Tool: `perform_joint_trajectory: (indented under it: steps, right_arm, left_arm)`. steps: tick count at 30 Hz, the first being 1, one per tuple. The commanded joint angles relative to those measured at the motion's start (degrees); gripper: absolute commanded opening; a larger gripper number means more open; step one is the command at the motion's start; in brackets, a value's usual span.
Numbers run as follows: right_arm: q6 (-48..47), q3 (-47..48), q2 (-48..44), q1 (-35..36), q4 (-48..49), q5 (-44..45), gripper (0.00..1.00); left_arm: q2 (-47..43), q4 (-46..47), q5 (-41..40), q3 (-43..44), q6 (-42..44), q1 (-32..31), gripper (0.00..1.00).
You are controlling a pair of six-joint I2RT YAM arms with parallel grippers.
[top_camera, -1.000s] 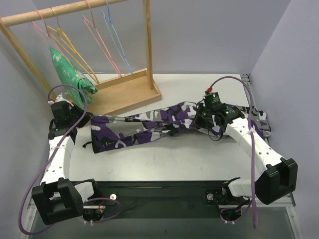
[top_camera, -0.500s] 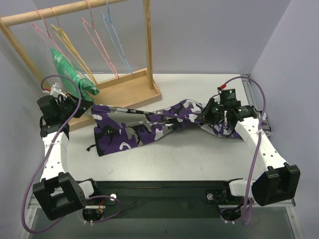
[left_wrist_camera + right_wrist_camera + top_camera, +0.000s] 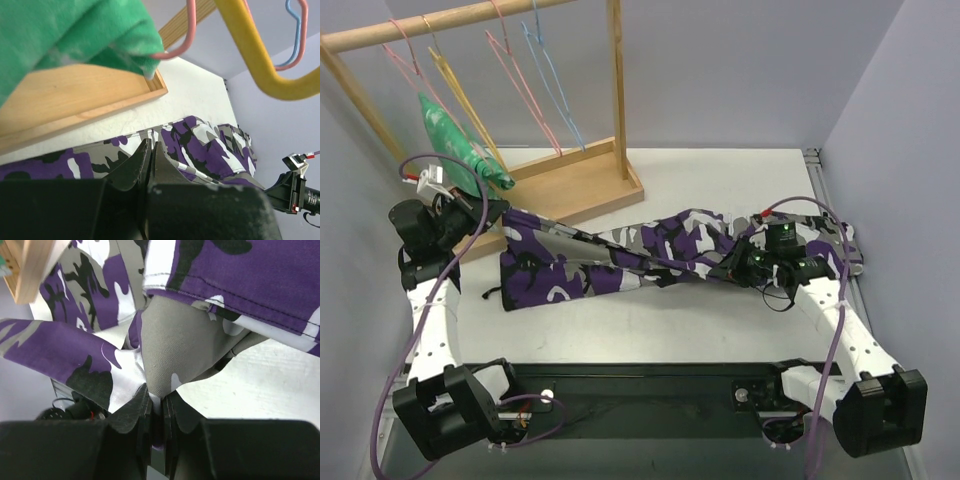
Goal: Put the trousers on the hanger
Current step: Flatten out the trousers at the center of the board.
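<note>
The camouflage trousers (image 3: 650, 255) lie stretched across the table, legs to the left and waist to the right. My right gripper (image 3: 742, 267) is shut on a fold of them near the waist; in the right wrist view the cloth (image 3: 170, 340) is pinched between the fingertips of that gripper (image 3: 156, 392). My left gripper (image 3: 485, 213) is shut on the trousers' edge, holding it up off the table, beside the rack's base, the tips of the gripper (image 3: 151, 144) pressed together. The yellow hanger (image 3: 465, 105) hangs on the rod; its wire (image 3: 252, 55) shows close above the left wrist camera.
A wooden rack with a flat base (image 3: 575, 185) stands at the back left. A green-and-white garment (image 3: 445, 130) hangs from a pink hanger (image 3: 186, 35). Another pink hanger (image 3: 525, 85) and a blue one (image 3: 558, 85) hang further right.
My right gripper has pulled the trousers' waist to the right and nearer, straightening the legs. My left arm has moved only slightly, staying beside the rack.
</note>
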Motion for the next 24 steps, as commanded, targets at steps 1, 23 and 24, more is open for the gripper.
perform_joint_trajectory:
  steps: [1, 23, 24]
  right_arm:
    - [-5.59, -5.02, -6.66, -0.64, -12.95, 3.53, 0.0]
    - [0.55, 7.79, 3.25, 6.92, -25.99, 21.63, 0.77]
    - [1.25, 8.06, 3.96, 5.88, -25.12, 22.52, 0.77]
  left_arm:
    - [-2.26, 2.18, -3.09, 0.19, 5.37, 1.03, 0.0]
    - [-16.32, -8.45, 13.8, -13.53, 6.25, -6.62, 0.0]
    - [-16.32, -8.9, 13.53, -13.27, 6.52, -6.62, 0.0]
